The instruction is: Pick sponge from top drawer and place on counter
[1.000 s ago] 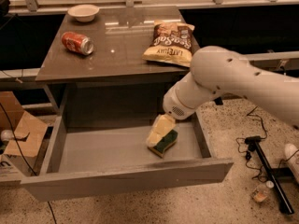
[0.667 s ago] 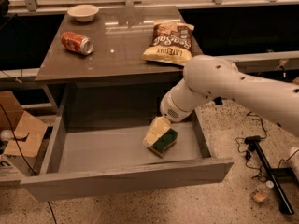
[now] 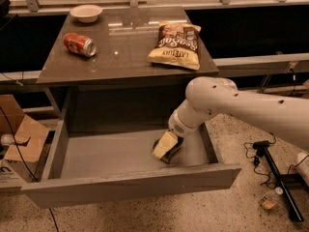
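The top drawer (image 3: 130, 185) is pulled open below the counter (image 3: 125, 52). My white arm reaches in from the right and down into the drawer's right part. My gripper (image 3: 165, 146) is low over the drawer floor, right at the sponge (image 3: 173, 152). Only a dark green part of the sponge shows, beside a pale yellow piece under the wrist. The gripper hides most of the sponge, and I cannot tell whether it grips it.
On the counter lie a yellow-brown chip bag (image 3: 176, 45), a red can (image 3: 79, 44) on its side and a white bowl (image 3: 86, 12). A cardboard box (image 3: 19, 139) stands left of the drawer. A black stand (image 3: 275, 178) and cables lie on the floor at right.
My arm has shifted a little left and lower into the drawer. The gripper has come down to the sponge, which has barely moved.
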Robot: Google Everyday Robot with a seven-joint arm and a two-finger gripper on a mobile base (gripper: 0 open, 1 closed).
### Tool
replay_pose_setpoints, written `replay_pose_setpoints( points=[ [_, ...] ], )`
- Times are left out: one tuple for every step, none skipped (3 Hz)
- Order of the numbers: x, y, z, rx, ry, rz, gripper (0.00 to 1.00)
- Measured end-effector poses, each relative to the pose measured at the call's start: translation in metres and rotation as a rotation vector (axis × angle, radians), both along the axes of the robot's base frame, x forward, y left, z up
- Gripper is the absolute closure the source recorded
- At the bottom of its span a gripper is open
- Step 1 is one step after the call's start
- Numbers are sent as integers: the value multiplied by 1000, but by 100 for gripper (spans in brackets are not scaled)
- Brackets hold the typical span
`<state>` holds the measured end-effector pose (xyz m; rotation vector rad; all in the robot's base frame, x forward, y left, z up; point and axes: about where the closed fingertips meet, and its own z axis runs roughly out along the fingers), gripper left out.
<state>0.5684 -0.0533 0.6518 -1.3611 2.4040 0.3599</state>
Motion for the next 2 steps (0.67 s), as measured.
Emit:
replay_pose_setpoints(
  points=[
    [1,-11,-30,-11,31,-36,0],
    [6,-14,-53,7,57,-64,0]
  ],
)
